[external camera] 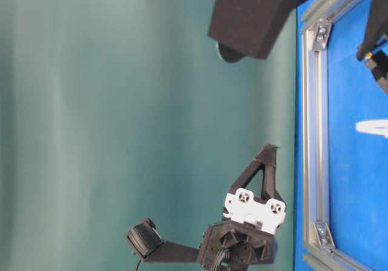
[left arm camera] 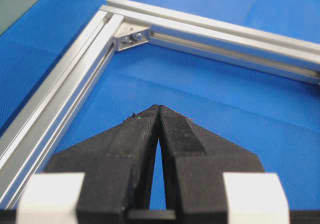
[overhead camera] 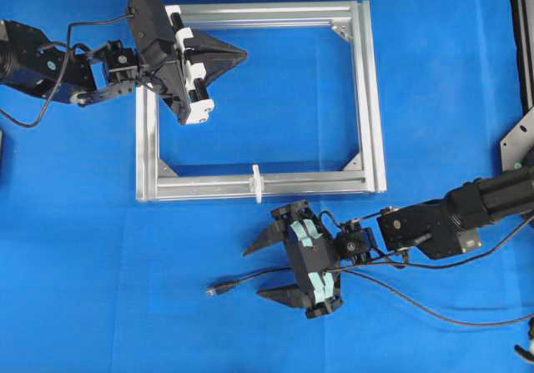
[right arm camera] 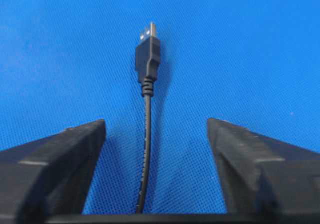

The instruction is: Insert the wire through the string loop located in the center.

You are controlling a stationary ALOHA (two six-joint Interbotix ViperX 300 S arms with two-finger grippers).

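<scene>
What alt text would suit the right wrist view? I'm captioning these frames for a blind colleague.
A thin black wire lies on a blue mat, running up between the two open black fingers of the right gripper and ending in a small metal-tipped plug. Neither finger touches the wire.

- Your right gripper [overhead camera: 260, 266] sits near the blue table's front edge, its fingers spread on either side of the wire [overhead camera: 250, 278].
- The string loop [overhead camera: 257, 183] stands on the aluminium frame's [overhead camera: 371, 98] front bar.
- Your left gripper [overhead camera: 242, 53] is pinched together inside the frame, near its rear bar.
</scene>
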